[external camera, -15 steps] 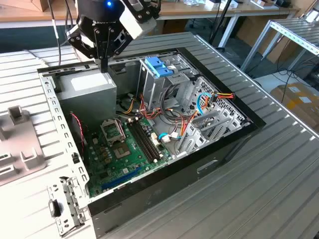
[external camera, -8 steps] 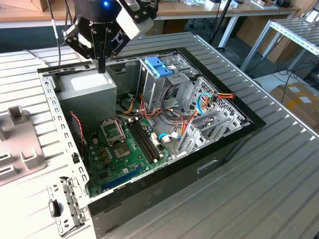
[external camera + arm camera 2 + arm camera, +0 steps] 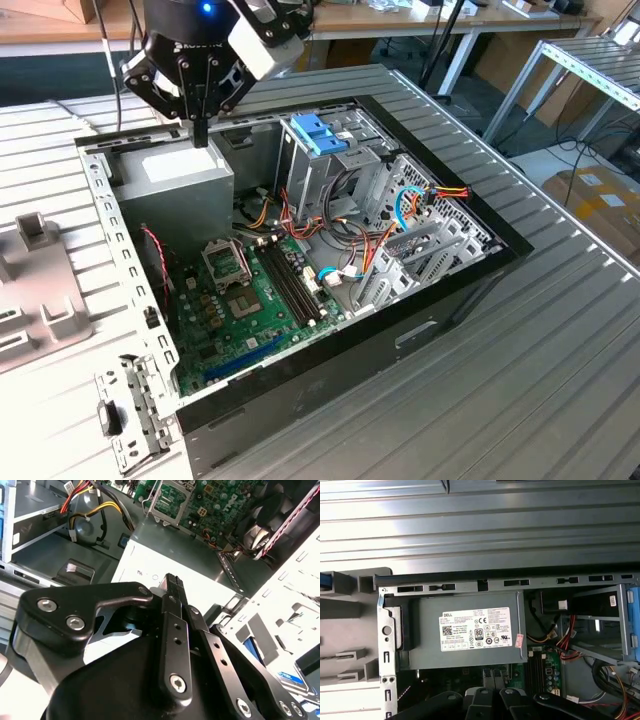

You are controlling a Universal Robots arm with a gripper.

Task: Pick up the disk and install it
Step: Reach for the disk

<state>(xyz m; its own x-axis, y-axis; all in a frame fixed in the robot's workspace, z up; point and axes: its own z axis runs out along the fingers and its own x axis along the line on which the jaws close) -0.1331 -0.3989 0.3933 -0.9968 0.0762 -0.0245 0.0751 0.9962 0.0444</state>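
Observation:
My gripper hangs above the open computer case, over its grey power supply box in the corner at the exterior view's upper left. The black fingers are pressed together with nothing between them. The disk shows as a dark flat piece with a bright blue edge, lying outside the case on the pale fixture and mostly cut off by the picture edge. In the first wrist view a sliver of bright blue, perhaps the disk, sits on that fixture. The power supply lies just beyond the gripper's links.
A pale blue latch tops the metal drive cage inside the case. The motherboard and bundles of coloured cables fill the case floor. A grey fixture plate lies at the exterior view's left. The table is ribbed metal.

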